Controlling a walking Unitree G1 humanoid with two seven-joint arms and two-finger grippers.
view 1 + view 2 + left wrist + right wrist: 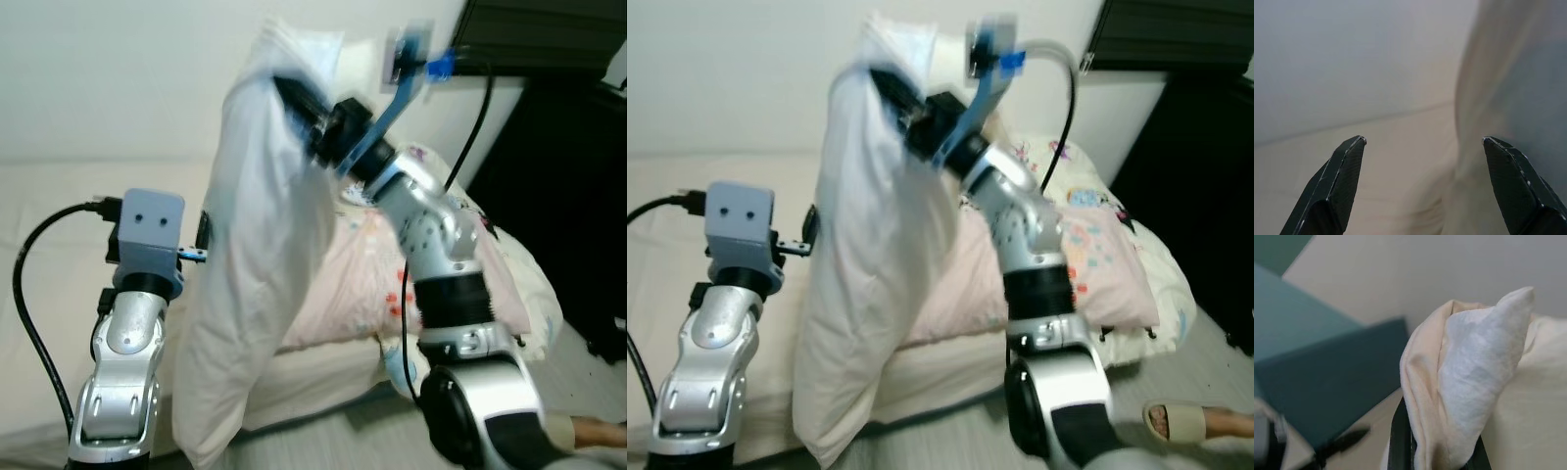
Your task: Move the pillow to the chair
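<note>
Pillow (250, 274): white, soft and long; it hangs limp from its upper end, well above my bed (59, 255), and sags down towards 6 o'clock in the head views. Its top corner sits at about 12 o'clock, bunched into folds. In my right wrist view the pinched corner (1469, 382) looks crumpled, white on one side and cream on the other.

Right gripper (294, 103): my right arm (431, 245) reaches up from 5 o'clock towards 11 o'clock, and the black fingers (1399, 440) are clamped tight on the pillow's top corner, with cloth pressed between them.

Left gripper (1422, 147): my fingers (1337, 186) stand wide apart with nothing between them. The hanging pillow lies just beside the finger on that side; I cannot tell whether it touches.

Left arm (132, 343): raised at 7 o'clock in the head views, its grey wrist block (147, 230) close to the pillow's left edge, with a black cable (34, 313) looping off at 9 o'clock.

Bed: cream sheet, running across from 9 o'clock to the middle, behind the pillow.

Pink patterned bedding (372, 284): heaped on the bed at 3 o'clock, behind my right arm.

Dark furniture (568, 196): black, at 2 o'clock.

Foot in a pale sandal (1195, 423): a person's, on the floor at 4 o'clock.
</note>
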